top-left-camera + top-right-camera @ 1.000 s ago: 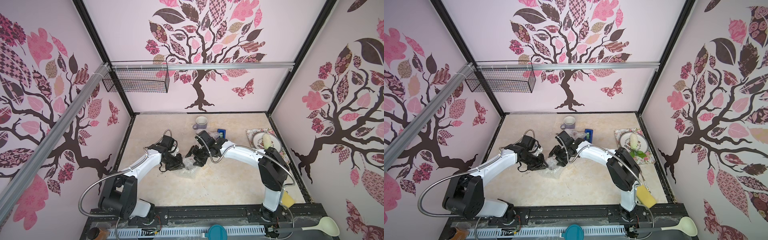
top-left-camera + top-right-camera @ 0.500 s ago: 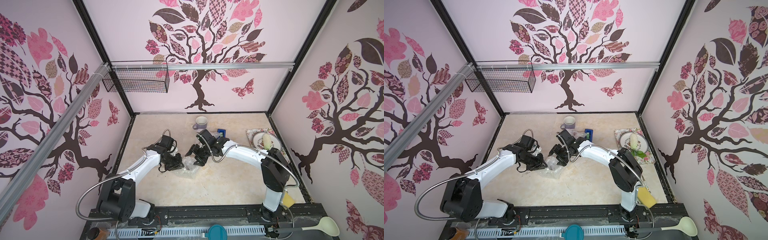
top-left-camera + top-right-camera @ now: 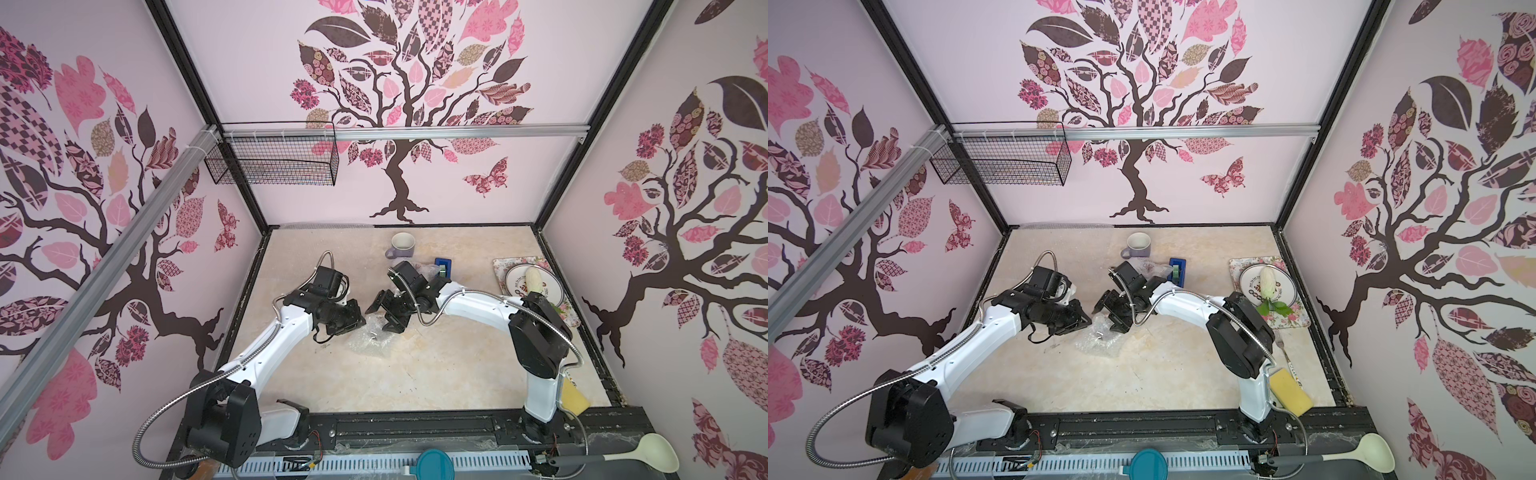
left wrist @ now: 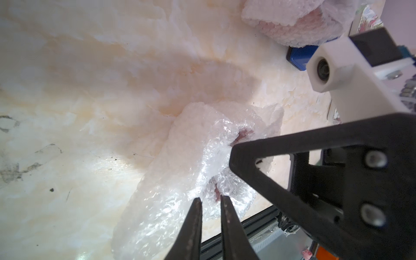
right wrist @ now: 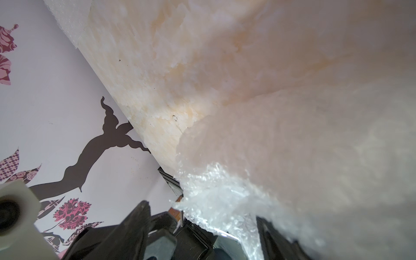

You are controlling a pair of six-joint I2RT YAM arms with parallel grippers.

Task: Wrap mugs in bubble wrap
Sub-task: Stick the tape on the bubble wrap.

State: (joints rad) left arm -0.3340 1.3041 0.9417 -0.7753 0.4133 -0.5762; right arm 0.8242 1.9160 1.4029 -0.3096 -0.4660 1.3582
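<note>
In both top views the bubble wrap (image 3: 372, 338) lies in a crumpled lump on the table (image 3: 415, 374), just by the left claw (image 3: 359, 322) and the right claw (image 3: 384, 314). The pale purple mug (image 3: 402, 245) stands bare farther back. In the left wrist view the left claw's tips are a little apart, right at the wrap, gripping nothing. In the right wrist view the right claw is wide apart, with wrap between its sides.
</note>
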